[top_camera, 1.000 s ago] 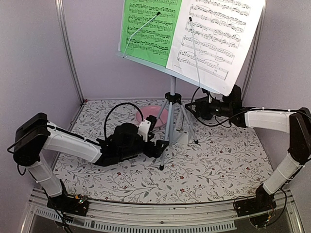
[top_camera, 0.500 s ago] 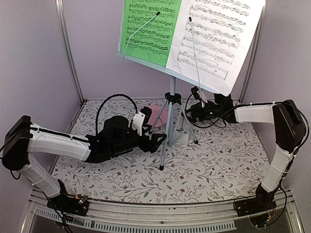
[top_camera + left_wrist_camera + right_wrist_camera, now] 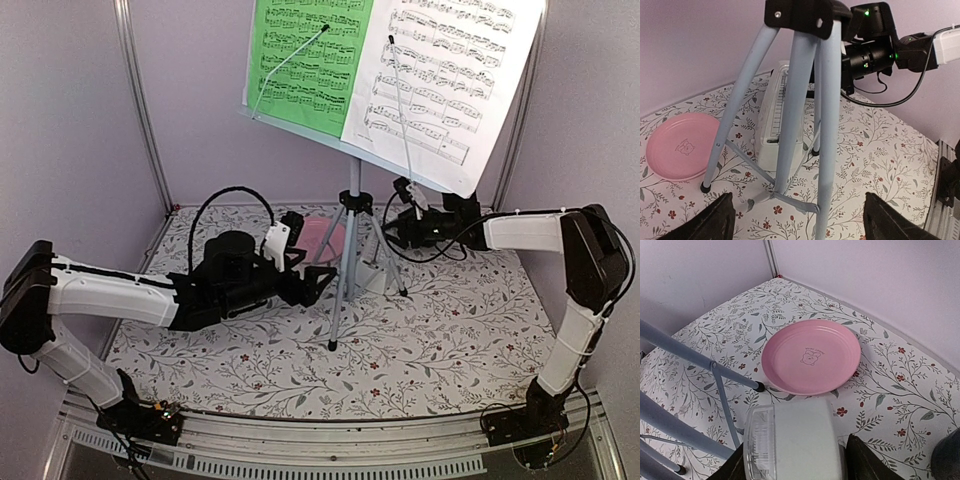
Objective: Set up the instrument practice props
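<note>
Floral table: right gripper has narrowed around metronome; can't tell if gripped. Left gripper wide, short of stand leg. Metronome move looks imminent.

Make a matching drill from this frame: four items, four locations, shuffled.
Items:
1. green music sheet
2. white music sheet
3. pink plate
4. metronome

Locations:
A. between the right arm's jaws
B. left half of the music stand
C. lying flat beside the stand's legs
D. right half of the stand

Pairs: 1-B, 2-D, 3-C, 4-A.
</note>
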You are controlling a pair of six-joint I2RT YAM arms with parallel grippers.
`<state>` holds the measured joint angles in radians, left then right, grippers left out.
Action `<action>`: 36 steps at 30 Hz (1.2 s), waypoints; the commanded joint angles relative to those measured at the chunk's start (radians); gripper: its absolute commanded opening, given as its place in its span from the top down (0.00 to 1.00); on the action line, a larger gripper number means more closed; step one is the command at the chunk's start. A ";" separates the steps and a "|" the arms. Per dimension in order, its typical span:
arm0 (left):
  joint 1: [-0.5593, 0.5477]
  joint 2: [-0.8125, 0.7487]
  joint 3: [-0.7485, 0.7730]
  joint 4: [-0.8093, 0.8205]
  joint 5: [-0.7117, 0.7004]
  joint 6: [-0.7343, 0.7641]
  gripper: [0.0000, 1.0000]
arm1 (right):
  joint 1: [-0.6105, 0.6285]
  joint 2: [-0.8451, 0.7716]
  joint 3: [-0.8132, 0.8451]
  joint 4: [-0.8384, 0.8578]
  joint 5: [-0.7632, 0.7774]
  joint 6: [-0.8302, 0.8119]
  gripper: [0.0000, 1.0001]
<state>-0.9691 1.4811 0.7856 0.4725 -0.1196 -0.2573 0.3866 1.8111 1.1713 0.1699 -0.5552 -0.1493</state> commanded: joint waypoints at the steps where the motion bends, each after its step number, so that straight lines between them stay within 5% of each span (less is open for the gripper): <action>1: 0.022 -0.027 -0.014 -0.011 0.004 0.007 0.11 | -0.051 -0.069 -0.010 -0.045 0.102 -0.017 0.51; 20: 0.053 -0.055 -0.021 -0.006 -0.008 0.010 0.12 | -0.123 -0.394 -0.195 -0.131 0.388 0.054 0.65; 36: 0.085 -0.082 -0.022 -0.013 0.003 0.023 0.11 | -0.093 -0.821 -0.405 -0.316 0.242 0.230 0.69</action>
<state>-0.9001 1.4307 0.7712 0.4652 -0.1196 -0.2543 0.2729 1.0805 0.7856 -0.1902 -0.2138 0.0013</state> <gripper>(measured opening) 0.887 0.553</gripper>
